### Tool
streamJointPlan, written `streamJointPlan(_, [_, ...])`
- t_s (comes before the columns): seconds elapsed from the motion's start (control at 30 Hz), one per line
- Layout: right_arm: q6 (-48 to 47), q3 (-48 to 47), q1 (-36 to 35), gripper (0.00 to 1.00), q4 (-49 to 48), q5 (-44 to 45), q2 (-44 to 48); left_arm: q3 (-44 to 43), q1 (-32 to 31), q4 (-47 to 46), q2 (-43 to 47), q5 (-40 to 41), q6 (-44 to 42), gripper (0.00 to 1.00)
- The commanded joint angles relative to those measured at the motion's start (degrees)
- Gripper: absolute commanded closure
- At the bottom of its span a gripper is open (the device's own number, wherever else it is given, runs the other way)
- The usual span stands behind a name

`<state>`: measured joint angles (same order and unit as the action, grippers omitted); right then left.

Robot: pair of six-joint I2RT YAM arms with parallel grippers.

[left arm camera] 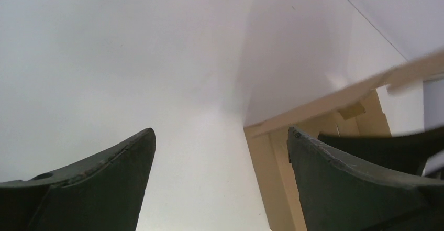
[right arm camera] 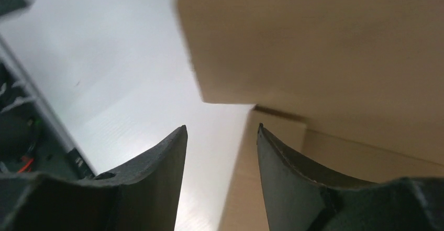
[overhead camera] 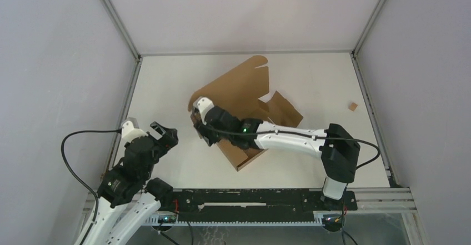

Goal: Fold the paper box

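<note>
Tabletop (overhead camera: 311, 78): brown paper box (overhead camera: 239, 89) (perhaps half-folded)

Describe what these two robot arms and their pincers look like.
The left arm and right arm mix white shells with black joints, each trailing a black cable. The left gripper and right gripper have dark, curved, tapering fingers.

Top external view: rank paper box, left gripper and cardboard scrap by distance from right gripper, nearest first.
1. paper box, centre, right at the right gripper.
2. left gripper, just to the left.
3. cardboard scrap, far right side.
</note>
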<state>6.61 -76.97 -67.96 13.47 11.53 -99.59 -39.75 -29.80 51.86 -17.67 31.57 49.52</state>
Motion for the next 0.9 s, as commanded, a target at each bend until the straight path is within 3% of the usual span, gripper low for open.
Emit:
streamJointPlan(0.0, [-2.25, -7.44, 7.16, 0.40, -1.72, -3.06, -2.64, 1.75, 0.36, -6.36, -3.82, -4.72, -1.12, 0.00])
streamJointPlan(0.27, [-3.20, -15.86, 17.23, 0.42, 2.65, -6.35, -4.86, 6.14, -0.03, -9.94, -5.10, -13.05, 0.36, 0.00])
streamJointPlan(0.4, [-3.50, -10.26, 17.43, 0.42, 1.14, -5.84, 1.97, 8.49, -1.00, -10.53, -3.36, -17.02, 2.89, 0.00])
streamJointPlan(0.5, [-2.27, -4.23, 17.49, 0.41, 0.37, -4.57, 7.64, 10.64, -5.94, -14.10, -4.35, -17.40, 6.43, 0.01])
streamJointPlan(0.63, [-0.60, 1.85, 17.67, 0.41, 2.19, -2.94, 15.49, 11.16, -13.62, -18.36, -11.54, -12.60, 8.96, 0.01])
streamJointPlan(0.87, [2.54, 11.81, 17.60, 0.41, 6.11, -0.99, 30.16, 8.55, -11.66, -27.94, -28.20, -10.14, 6.80, 0.00])
